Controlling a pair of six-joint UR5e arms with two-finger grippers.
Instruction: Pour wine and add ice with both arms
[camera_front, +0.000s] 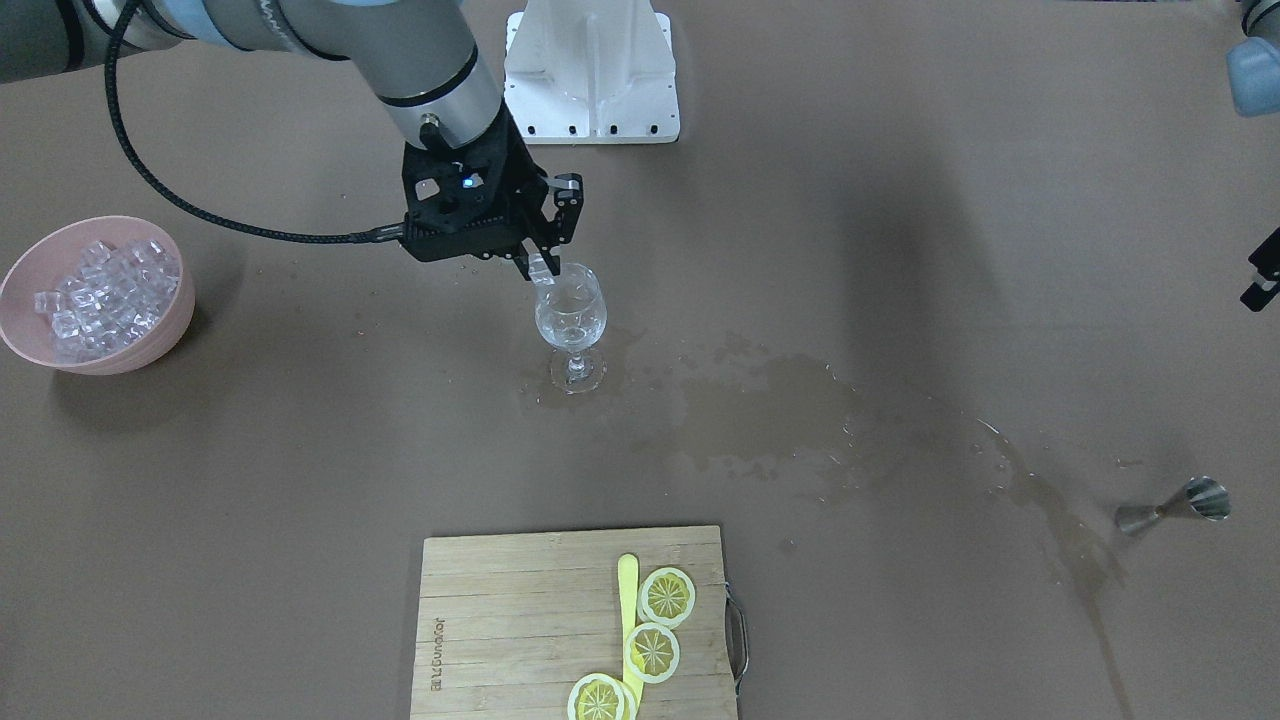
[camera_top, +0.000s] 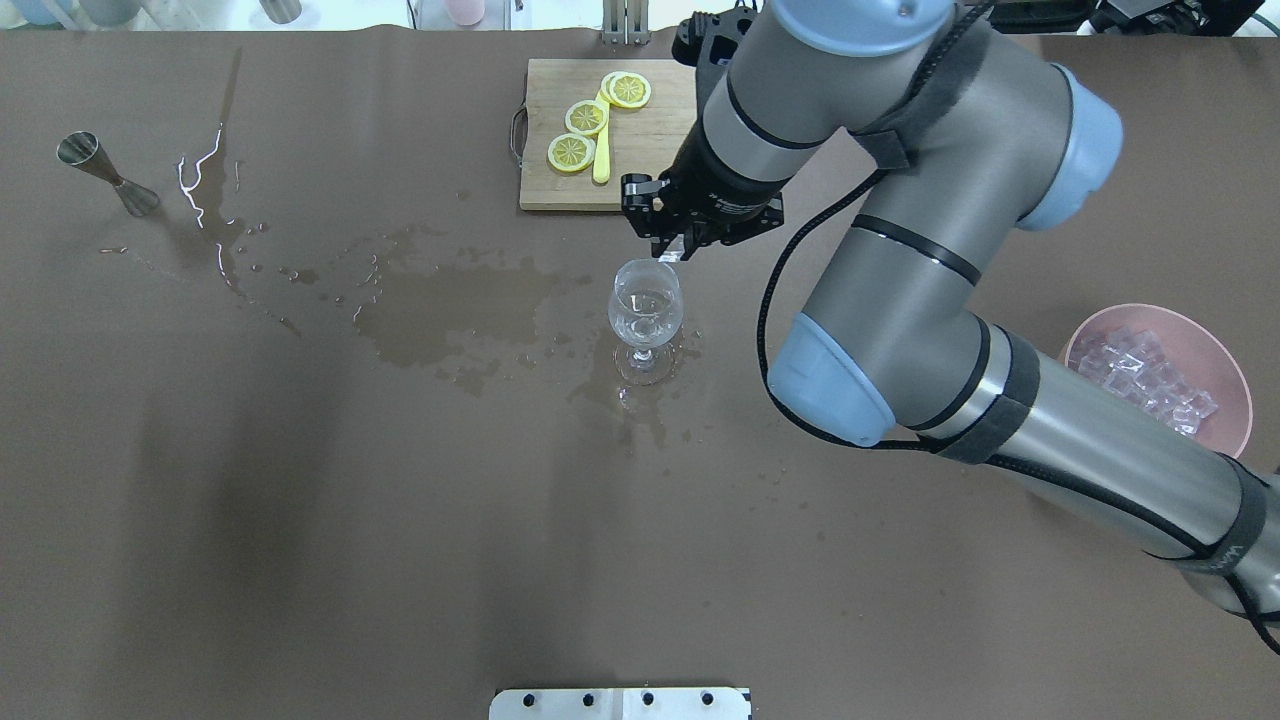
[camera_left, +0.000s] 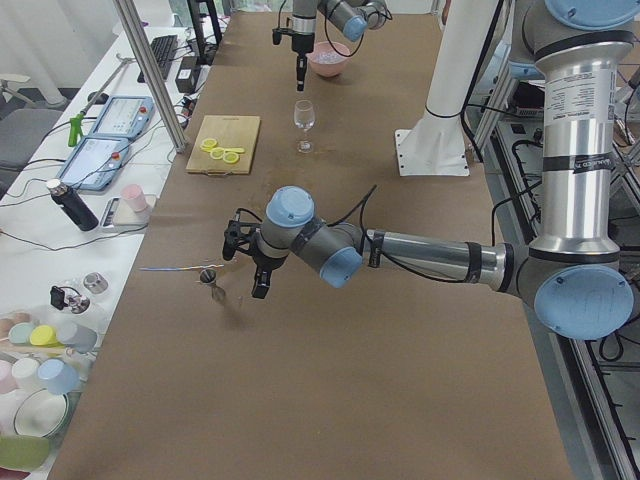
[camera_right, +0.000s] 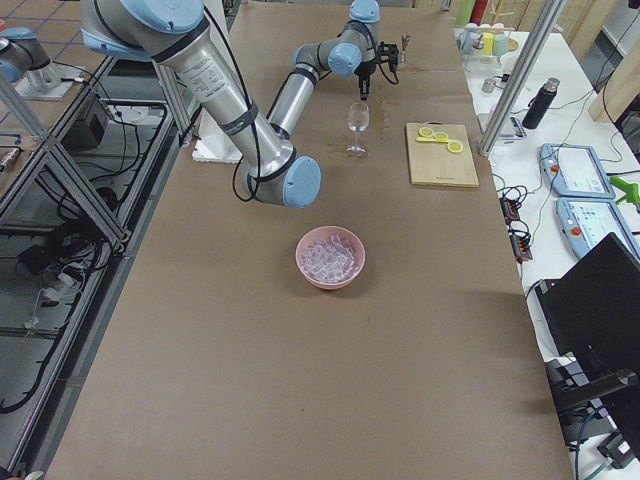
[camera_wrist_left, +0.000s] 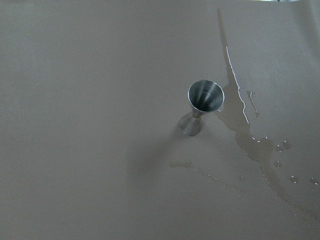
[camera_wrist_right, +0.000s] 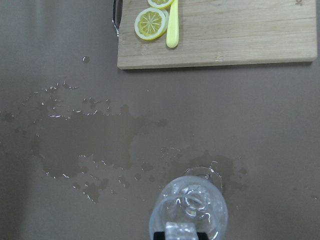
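Clear glassy ice cube (camera_wrist_right: 180, 230), pinched between jaws of right gripper (camera_front: 540, 266), hung just over rim of wine glass (camera_front: 571, 318), not yet let go. Judged hard, light, wet and slippery: best gripped on two flat opposite faces, gently, lest squeezed out sideways. Below, stemmed glass upright on table (camera_front: 300, 470), small pool of clear wine (camera_front: 570, 328) in its cup; judged fragile and top-heavy on thin stem, foot in a wet patch, so not to be knocked at rim. Spilt liquid (camera_front: 770, 410) spread across table toward steel jigger (camera_front: 1175, 508). Stock of ice (camera_front: 100, 292) heaped in pink bowl (camera_front: 172, 335), well apart from glass. Left gripper (camera_left: 247, 266) near jigger; jaws' state not to be told. Bamboo cutting board (camera_front: 500, 620) with lemon slices (camera_front: 667, 596) and yellow utensil (camera_front: 628, 600), near table edge.
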